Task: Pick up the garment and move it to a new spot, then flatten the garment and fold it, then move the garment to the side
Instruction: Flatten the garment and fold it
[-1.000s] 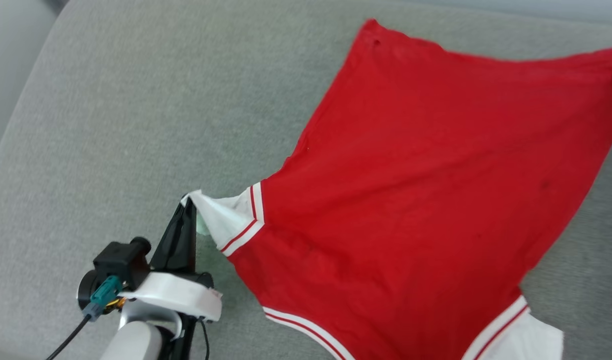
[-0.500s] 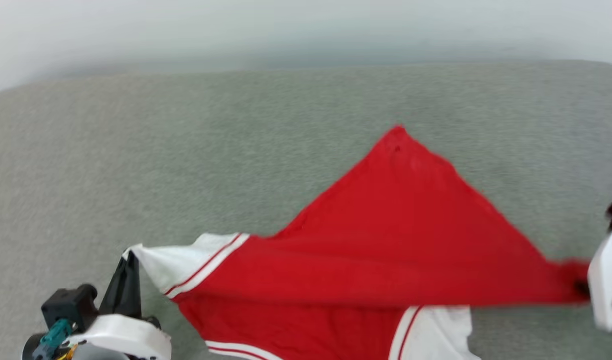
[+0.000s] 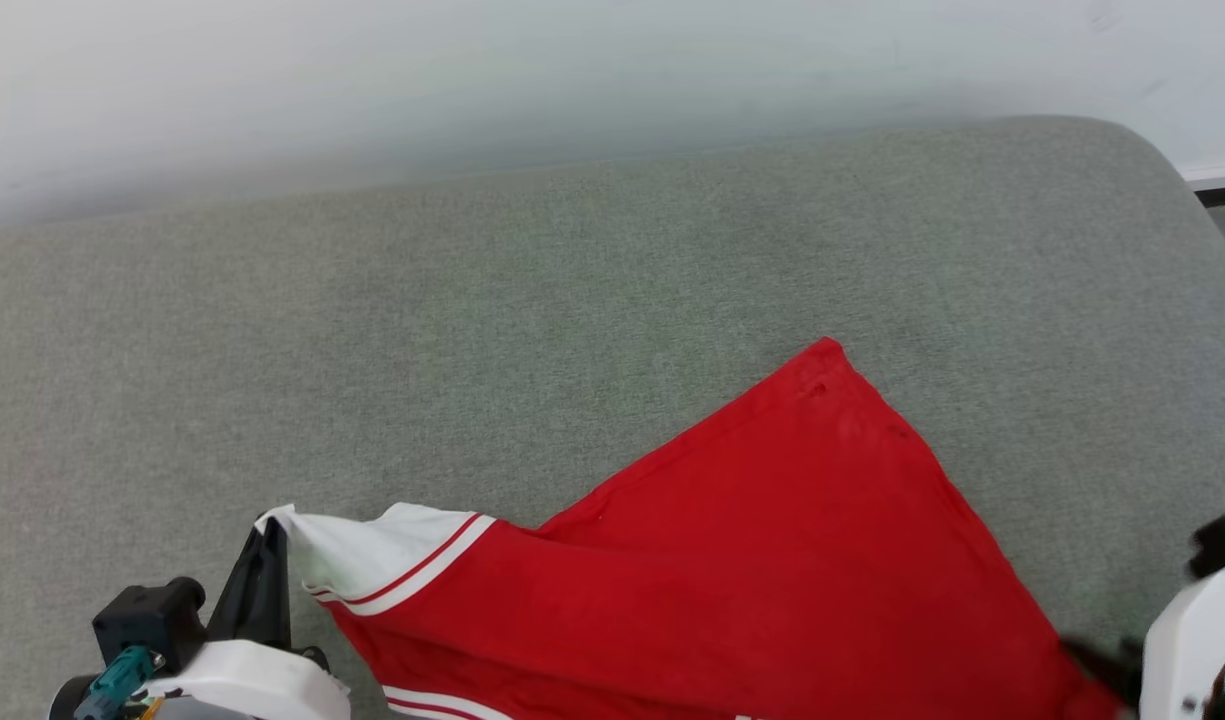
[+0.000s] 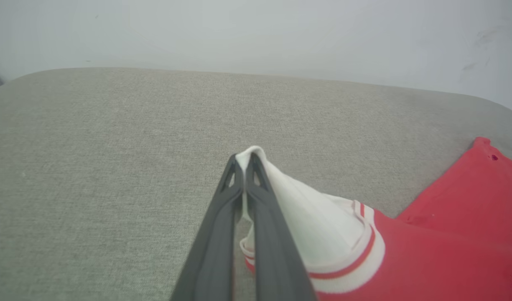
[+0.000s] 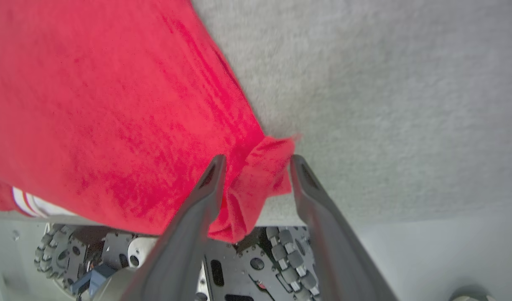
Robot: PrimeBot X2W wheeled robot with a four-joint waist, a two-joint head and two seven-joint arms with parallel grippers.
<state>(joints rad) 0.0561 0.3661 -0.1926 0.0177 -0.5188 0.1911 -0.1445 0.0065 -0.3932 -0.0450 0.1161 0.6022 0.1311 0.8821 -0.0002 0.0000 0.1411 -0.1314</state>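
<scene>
The red jersey T-shirt (image 3: 772, 560) with white, stripe-trimmed short sleeves lies on the near right part of a grey-green upholstered cushion (image 3: 472, 330). One red corner points away toward the back, and the near part hangs over the front edge. From where I stand the cloth looks stretched toward the left, with a soft fold running across it.

The cushion is broad and flat with rounded corners, and its woven fabric is bare to the left and behind the shirt. A pale wall (image 3: 472, 70) rises straight behind it. Below the front edge I can see the robot's wheeled base (image 5: 281, 259) with its small dark rollers, standing on a light floor (image 5: 427, 251).

The left gripper (image 4: 244, 161) sits low at the near left, fingers pointing toward the wall. They are pressed together on the tip of one white sleeve (image 4: 314, 221), which is pulled up into a peak. The right gripper (image 5: 258, 161) reaches in from the far right, its two dark fingers parted, with a crumpled red corner lying loose between them.
</scene>
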